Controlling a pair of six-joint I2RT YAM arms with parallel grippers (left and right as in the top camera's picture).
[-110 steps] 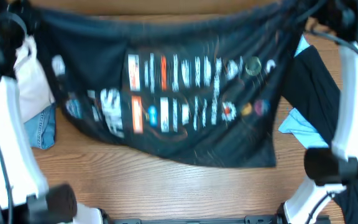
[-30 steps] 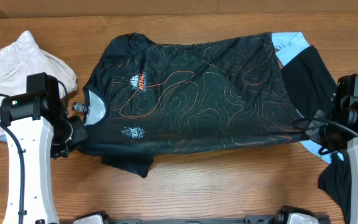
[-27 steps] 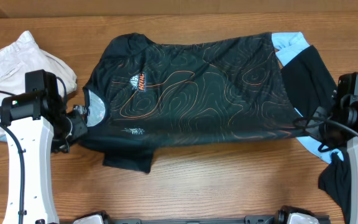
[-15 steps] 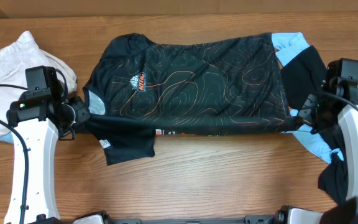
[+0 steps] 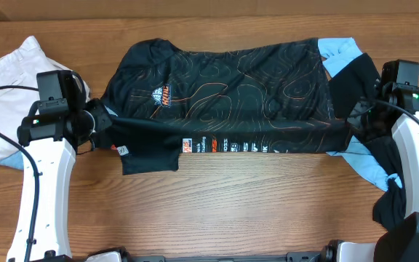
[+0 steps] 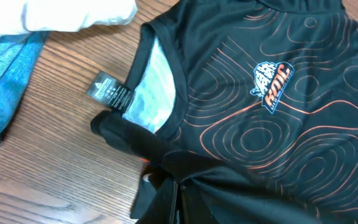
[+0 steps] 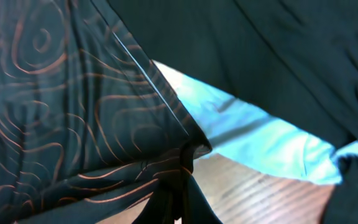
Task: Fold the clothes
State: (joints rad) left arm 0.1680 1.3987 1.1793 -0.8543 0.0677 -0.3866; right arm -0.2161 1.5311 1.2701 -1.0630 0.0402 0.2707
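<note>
Jersey (image 5: 224,80) lay spread across table (image 5: 253,211) centre, near edge doubled over, logo strip up. Left gripper (image 5: 104,131) pinched fold at collar end; right gripper (image 5: 355,129) pinched it at hem end. 2 ends held taut, likely to keep crease straight during carry-over.

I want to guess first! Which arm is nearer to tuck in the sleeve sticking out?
Left, probably. The left gripper pinches the jersey right beside the sleeve. The right gripper holds the jersey's opposite end, far from it.
</note>
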